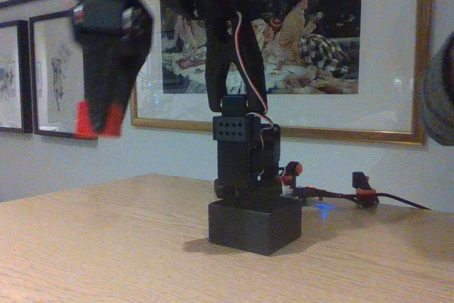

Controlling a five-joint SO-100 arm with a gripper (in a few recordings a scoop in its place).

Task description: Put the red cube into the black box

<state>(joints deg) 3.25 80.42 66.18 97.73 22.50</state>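
Hand: we saw the gripper point(98, 121) hanging high over the table at the left of the fixed view, pointing down and smeared by blur.
Hand tips: the red cube point(85, 120) showed at its lower end, with a dark fingertip in front of it.
Hand state: it was closed on the red cube.
Red cube: the red at the tips was the red cube, held in the jaws.
Black box: the black box point(254, 226) sat on the table well below the hand and off to its right, well apart from it.
Arm base: the robot base point(245, 154) stood upright just behind the box, below and to the right of the hand, and its upper links reached back up and left to the hand.
Table: the wooden table point(106, 246) lay bare straight under the hand.
Cables: black cables with orange-red clips point(363, 184) lay far to the hand's right, beyond the base, beside a small blue glow point(324, 209).
Wall: a large gilt-framed painting point(298, 40) hung behind the arm, to the right of the hand, and smaller dark-framed prints point(53, 76) hung behind the hand.
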